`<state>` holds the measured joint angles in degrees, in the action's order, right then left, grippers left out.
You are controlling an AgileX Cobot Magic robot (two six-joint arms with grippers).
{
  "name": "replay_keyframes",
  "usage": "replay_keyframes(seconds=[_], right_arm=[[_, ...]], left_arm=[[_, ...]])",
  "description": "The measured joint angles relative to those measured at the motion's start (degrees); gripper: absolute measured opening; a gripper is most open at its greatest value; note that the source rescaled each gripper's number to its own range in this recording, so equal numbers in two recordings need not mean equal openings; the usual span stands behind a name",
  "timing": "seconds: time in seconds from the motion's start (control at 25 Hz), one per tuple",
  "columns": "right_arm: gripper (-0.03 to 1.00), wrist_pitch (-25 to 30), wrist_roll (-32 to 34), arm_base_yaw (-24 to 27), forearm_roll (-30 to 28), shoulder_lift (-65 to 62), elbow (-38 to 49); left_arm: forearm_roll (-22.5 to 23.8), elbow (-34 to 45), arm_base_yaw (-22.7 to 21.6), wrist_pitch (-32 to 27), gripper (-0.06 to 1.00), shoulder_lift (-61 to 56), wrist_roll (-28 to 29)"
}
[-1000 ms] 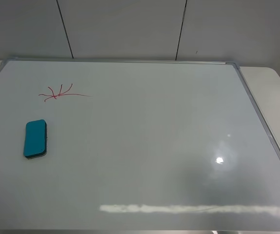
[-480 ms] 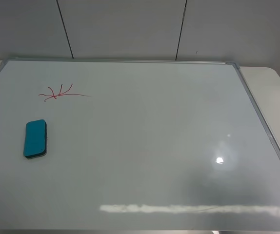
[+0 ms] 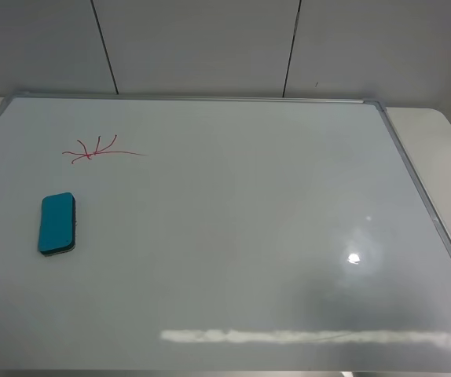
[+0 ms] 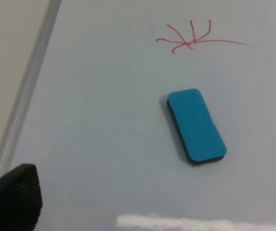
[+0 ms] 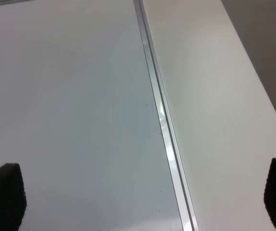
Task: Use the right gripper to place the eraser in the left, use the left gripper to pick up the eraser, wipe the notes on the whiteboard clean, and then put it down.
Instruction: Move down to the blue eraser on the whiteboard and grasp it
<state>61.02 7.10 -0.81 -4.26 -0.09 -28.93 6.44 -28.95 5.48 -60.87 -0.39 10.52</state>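
Eraser (image 3: 56, 224): lies flat on the whiteboard (image 3: 233, 236), in its left part, long side running toward the far edge, dark felt down. Nothing touches it.
Notes (image 3: 92, 149): red scribble on the whiteboard, beyond the eraser toward the far edge, apart from it. Nothing stands between them.
Left hand (image 4: 147, 197): jaws spread wide, holding nothing. It is over the whiteboard's left part. The eraser lies ahead of it, well clear of both fingertips, between the hand and the notes.
Right hand (image 5: 142, 195): jaws spread wide, holding nothing, over the whiteboard's right frame (image 5: 164, 120), well apart from the eraser.
Whiteboard: glossy, with a bright glare spot (image 3: 354, 258) in its right part.
Surface (image 3: 438, 141): pale, showing past the whiteboard's right edge.
Wall (image 3: 210, 39): grey panels with dark seams, behind the whiteboard's far edge.
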Motion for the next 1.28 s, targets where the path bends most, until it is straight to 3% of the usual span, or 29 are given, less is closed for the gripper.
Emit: replay_keyframes(seconds=[1.28], right_arm=[[1.00,-0.1,0.0,3.7,0.0,0.0,0.0]], left_arm=[[-0.1,0.0,0.0,0.0,1.00,0.0,0.0]])
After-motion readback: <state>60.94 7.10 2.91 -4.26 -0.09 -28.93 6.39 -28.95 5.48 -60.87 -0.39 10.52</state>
